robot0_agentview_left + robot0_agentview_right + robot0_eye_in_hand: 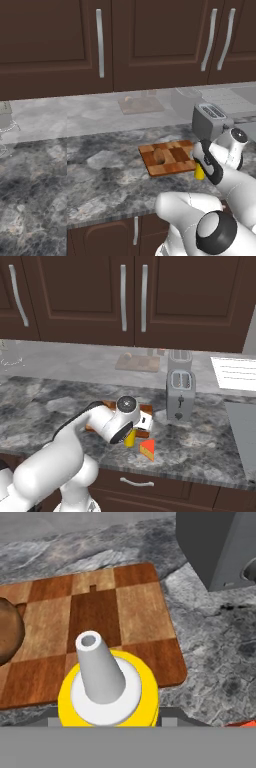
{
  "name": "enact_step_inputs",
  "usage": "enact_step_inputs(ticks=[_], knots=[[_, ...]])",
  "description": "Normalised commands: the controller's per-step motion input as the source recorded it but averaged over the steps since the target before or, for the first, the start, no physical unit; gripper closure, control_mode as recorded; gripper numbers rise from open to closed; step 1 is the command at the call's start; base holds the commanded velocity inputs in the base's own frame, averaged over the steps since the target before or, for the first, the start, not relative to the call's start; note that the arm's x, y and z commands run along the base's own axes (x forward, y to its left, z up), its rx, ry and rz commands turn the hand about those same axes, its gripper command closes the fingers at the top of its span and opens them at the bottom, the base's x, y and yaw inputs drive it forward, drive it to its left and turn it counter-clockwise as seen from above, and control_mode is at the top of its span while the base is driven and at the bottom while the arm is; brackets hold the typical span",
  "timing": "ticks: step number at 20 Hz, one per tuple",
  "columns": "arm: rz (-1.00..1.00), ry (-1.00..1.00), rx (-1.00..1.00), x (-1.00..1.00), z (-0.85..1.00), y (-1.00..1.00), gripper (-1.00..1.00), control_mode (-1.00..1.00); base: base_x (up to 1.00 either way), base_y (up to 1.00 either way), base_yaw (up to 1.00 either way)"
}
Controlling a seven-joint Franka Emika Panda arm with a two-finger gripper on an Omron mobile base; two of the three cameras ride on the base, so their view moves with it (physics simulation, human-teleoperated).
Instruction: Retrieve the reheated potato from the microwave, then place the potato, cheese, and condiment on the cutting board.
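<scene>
The yellow condiment bottle [131, 704] with its white nozzle stands on the counter at the front edge of the checkered cutting board [100, 612]. My gripper [107, 721] comes down over it, a finger against each side, shut on the bottle [199, 173] [129, 440]. The brown potato [159, 156] [7, 634] lies on the board [175, 161], left of the bottle. The orange cheese wedge [147, 449] sits on the counter just right of the bottle, off the board [106, 404]. The microwave is out of view.
A silver toaster [210, 122] [180, 396] [220, 547] stands close behind and right of the board. A flat grey slab [102, 159] lies right of the board. Dark wall cabinets hang above, and the counter's front edge [165, 478] runs near the cheese.
</scene>
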Motion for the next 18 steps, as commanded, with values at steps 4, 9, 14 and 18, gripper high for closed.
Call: enact_step_inputs(ticks=[4, 9, 14, 18], knots=[[0.03, -0.12, 0.00, -0.14, 0.14, 0.18, 1.00, -1.00, 0.00, 0.00, 0.00], [0.01, -0.10, 0.00, -0.04, 0.21, 0.19, 1.00, -1.00, 0.00, 0.00, 0.00], [0.00, -0.06, -0.01, 0.20, 0.12, 0.35, 1.00, -1.00, 0.00, 0.00, 0.00], [0.00, -0.01, 0.00, 0.41, 0.08, 0.30, 1.00, -1.00, 0.00, 0.00, 0.00]])
